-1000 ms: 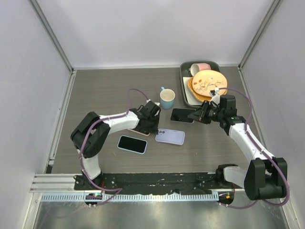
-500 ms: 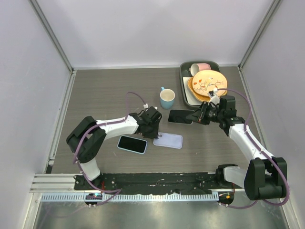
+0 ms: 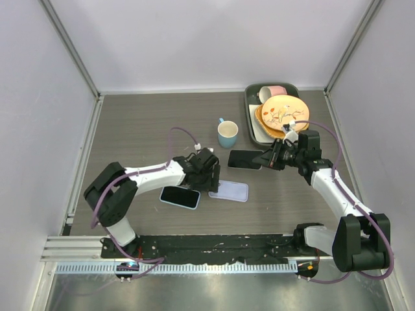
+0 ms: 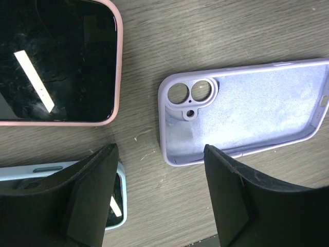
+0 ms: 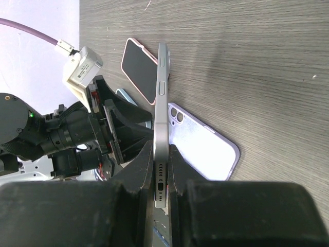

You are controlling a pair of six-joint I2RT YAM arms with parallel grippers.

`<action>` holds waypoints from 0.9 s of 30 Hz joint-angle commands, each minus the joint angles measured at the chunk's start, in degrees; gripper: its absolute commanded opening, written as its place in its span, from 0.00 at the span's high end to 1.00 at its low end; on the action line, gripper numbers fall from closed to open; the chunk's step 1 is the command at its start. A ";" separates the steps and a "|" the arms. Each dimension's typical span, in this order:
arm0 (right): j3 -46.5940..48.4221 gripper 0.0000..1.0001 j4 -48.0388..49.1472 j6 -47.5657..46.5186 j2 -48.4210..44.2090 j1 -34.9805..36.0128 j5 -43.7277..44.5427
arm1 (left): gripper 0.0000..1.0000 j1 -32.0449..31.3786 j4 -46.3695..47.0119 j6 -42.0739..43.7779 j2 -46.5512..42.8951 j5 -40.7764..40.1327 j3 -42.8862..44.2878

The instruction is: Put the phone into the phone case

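Observation:
The phone [image 3: 245, 159] is a dark slab held off the table by its right end, edge-on in the right wrist view [image 5: 162, 98]. My right gripper [image 3: 271, 159] [image 5: 162, 154] is shut on it. The lilac phone case [image 3: 228, 190] [image 4: 247, 108] [image 5: 205, 149] lies flat on the table, hollow side up, camera holes to the left in the top view. My left gripper [image 3: 209, 176] [image 4: 160, 170] hovers open just left of the case, touching nothing.
A pink-cased phone [image 4: 56, 56] [image 5: 140, 72] lies beside the left gripper. A light-blue-cased phone [image 3: 180, 195] [image 4: 117, 206] lies nearer the arms' bases. A teal mug [image 3: 227, 133] stands behind. A tray [image 3: 249, 113] at back right holds orange plates [image 3: 283, 111] and a pink cup [image 3: 272, 91].
My left gripper has opened and let go of the lilac case, which now lies a little nearer and to the left. The right gripper has carried the phone slightly left.

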 commanded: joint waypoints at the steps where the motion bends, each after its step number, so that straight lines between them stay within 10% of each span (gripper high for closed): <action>1: 0.57 0.99 3.47 0.55 -1.33 1.17 -2.76 | 0.27 1.63 1.22 1.36 -6.49 0.23 -1.24; 17: -2.16 0.99 12.68 8.19 0.60 14.61 1.01 | 0.21 28.34 33.28 -4.52 -32.17 37.13 -23.30; 27: -3.56 0.99 14.98 11.00 1.13 16.38 0.93 | 0.20 29.76 39.19 -7.16 -31.21 41.46 -25.50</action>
